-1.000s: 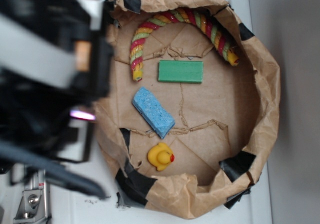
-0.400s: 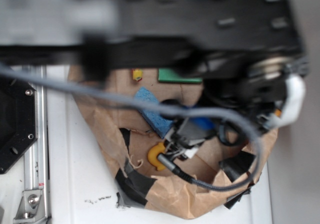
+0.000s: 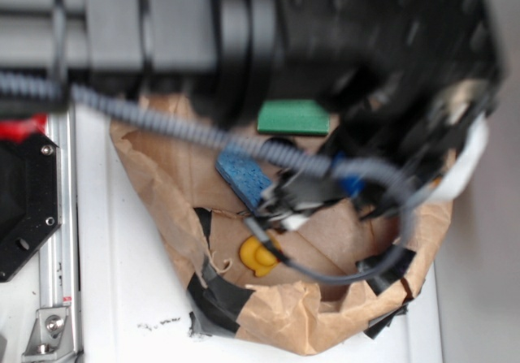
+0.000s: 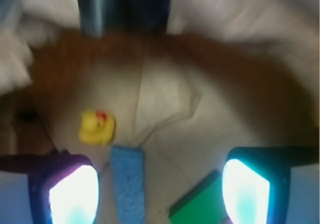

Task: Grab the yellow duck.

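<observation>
Overhead, in the exterior view, the blurred black arm and its coiled cable cross the crumpled brown paper bag (image 3: 154, 164) that sits on the white counter (image 3: 106, 298). Yellow duck (image 3: 256, 255) lies on the bag floor near the lower rim, partly covered by a cable and the jaw assembly just above it; only part of its body shows, head and beak not resolvable. Blue sponge block (image 3: 242, 174) sits up and to the left of the jaws, green block (image 3: 292, 118) further up. Jaw state cannot be read from this view: motion blur and occlusion. Wrist view: gripper (image 4: 160, 184) has its jaws spread wide, the two glowing pads well apart with nothing between them except the blue sponge block (image 4: 128, 181) and green block (image 4: 197, 206) on the floor below. Yellow duck (image 4: 96, 127) lies ahead of the left pad's inner edge, beak spot facing up-frame; body too round and smeared to assign a long axis. Judgement: jaws need to shift toward the duck's side and forward before descending. Whole frame soft; bag walls smeared.
</observation>
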Controlling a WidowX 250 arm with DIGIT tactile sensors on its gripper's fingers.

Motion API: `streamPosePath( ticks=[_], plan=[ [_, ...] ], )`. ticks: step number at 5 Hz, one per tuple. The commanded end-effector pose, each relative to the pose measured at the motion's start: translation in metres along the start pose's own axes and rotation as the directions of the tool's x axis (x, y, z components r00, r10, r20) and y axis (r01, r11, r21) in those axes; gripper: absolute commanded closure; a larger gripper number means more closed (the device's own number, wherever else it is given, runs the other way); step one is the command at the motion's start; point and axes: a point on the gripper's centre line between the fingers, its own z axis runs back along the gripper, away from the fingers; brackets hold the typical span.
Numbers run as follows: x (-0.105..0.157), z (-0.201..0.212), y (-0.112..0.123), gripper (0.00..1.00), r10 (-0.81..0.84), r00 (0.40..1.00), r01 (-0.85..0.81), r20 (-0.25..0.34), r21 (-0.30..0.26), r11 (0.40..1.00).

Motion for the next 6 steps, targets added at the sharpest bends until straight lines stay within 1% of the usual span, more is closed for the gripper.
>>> streamPosePath(
  ticks=[1, 2, 3, 4, 5, 6],
  plan=[
    [0.009, -0.015, -0.036, 0.0, -0.201, 0.978, 0.195, 0.06, 0.096, 0.976],
    [0.011, -0.024, -0.039, 0.0, -0.221, 0.974, 0.217, 0.052, 0.076, 0.973],
    [0.014, -0.028, -0.04, 0.0, -0.225, 0.971, 0.222, 0.075, 0.051, 0.974],
    [0.021, -0.033, -0.045, 0.0, -0.253, 0.964, 0.247, 0.084, 0.076, 0.966],
    [0.026, -0.037, -0.046, 0.0, -0.232, 0.971, 0.223, 0.064, 0.131, 0.966],
    [0.026, -0.037, -0.046, 0.0, -0.232, 0.971, 0.223, 0.064, 0.131, 0.966]
  ],
)
